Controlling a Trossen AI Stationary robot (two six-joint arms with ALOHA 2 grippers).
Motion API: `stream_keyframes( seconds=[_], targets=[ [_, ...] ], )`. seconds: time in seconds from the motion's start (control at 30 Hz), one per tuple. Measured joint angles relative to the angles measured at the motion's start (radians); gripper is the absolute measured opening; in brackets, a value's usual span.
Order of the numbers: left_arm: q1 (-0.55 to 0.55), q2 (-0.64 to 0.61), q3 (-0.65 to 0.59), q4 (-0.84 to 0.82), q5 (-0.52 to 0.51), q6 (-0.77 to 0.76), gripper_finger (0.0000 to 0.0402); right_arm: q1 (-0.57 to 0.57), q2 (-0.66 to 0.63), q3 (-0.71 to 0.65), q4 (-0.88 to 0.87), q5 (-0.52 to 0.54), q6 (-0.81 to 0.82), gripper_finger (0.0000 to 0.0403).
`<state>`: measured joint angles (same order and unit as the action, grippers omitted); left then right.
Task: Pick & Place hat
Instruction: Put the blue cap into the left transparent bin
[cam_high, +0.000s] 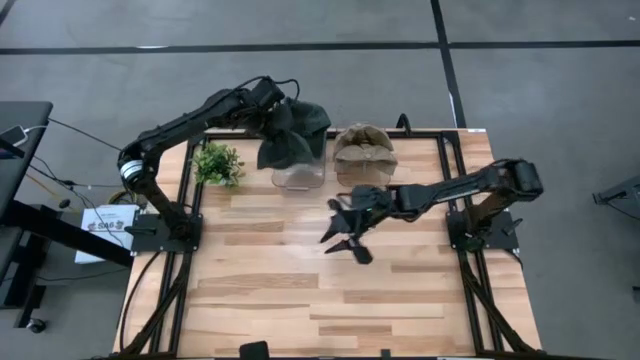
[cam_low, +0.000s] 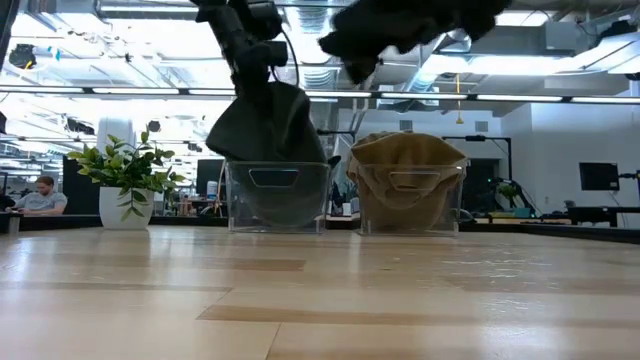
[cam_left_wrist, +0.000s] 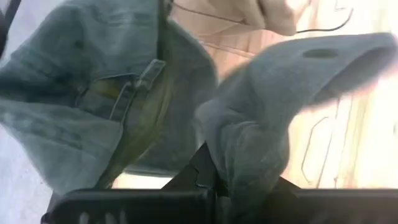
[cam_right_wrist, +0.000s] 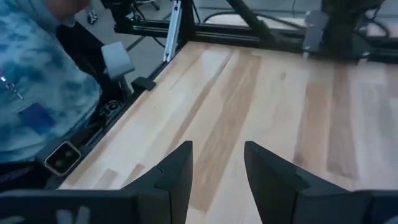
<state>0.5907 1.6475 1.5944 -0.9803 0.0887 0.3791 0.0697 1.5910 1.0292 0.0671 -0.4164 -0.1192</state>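
Clamped on a dark green fabric cap (cam_high: 290, 135), the left gripper (cam_high: 272, 112) holds it just above the clear plastic bin (cam_high: 299, 176) at the wooden table's (cam_high: 330, 300) far edge. Placing seems in hand: next it should lower and release, while the right gripper (cam_high: 345, 232), fingers apart and empty, waits mid-table.

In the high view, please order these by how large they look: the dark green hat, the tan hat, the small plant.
1. Dark green hat, held by the left gripper.
2. Tan hat.
3. Small plant.

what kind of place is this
Likely a robotics lab in an open-plan office: a wooden table with two mounted arms, ceiling ducts, and a person at a desk behind.
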Motion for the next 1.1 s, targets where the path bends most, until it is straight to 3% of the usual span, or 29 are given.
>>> stream_keyframes(
  seconds=[0.27,0.53,0.8,1.1],
  targets=[
    [0.026,0.051,0.0,0.034,-0.016,0.016,0.001,-0.053,-0.258,-0.269,0.195,0.003,-0.021,0.0136],
    [0.031,0.1,0.0,0.108,-0.018,0.089,0.0011,-0.14,-0.423,-0.459,0.301,0.027,-0.026,0.0135],
    [0.035,0.119,0.0,0.211,-0.089,0.158,0.0026,-0.238,-0.482,-0.563,0.341,0.029,0.004,0.0139],
    [0.063,0.122,-0.038,0.278,-0.128,0.193,0.0067,-0.275,-0.474,-0.574,0.339,0.027,0.037,0.0135]
  ],
)
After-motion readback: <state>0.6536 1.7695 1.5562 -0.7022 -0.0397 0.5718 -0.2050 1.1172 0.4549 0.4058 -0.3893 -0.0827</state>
